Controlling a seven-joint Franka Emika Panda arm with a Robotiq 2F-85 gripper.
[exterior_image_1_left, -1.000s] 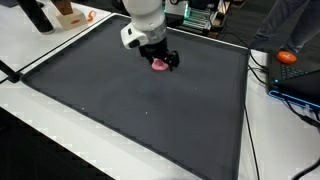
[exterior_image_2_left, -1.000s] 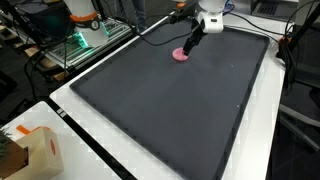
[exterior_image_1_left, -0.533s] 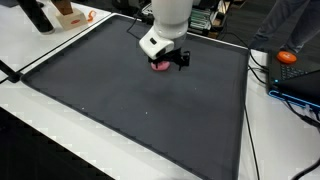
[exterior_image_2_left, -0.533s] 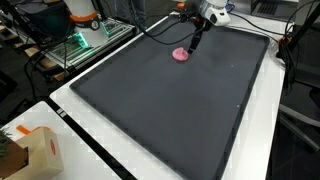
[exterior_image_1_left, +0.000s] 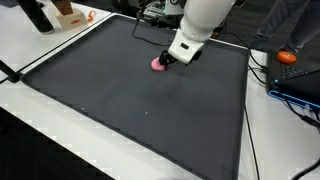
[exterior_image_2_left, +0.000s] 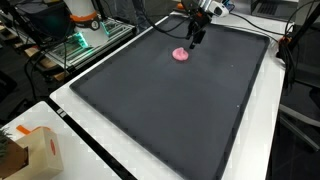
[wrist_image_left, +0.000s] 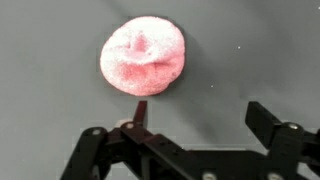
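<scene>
On the dark mat (exterior_image_1_left: 120, 110), toward its far edge, lies a puffy pink disc (wrist_image_left: 143, 56), resting free. Just above and beside it hangs the gripper (wrist_image_left: 200, 115), jaws spread wide and empty; nothing is grasped yet.

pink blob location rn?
The pink blob lies on the black mat toward its far edge in both exterior views, close beside the open gripper and not gripped. The wrist view shows it just beyond the fingertips.

You'll see a large black rubber mat (exterior_image_1_left: 130, 100) covering the white tabletop (exterior_image_1_left: 40, 50). A brown cardboard box (exterior_image_2_left: 30, 150) sits at one tabletop corner.
</scene>
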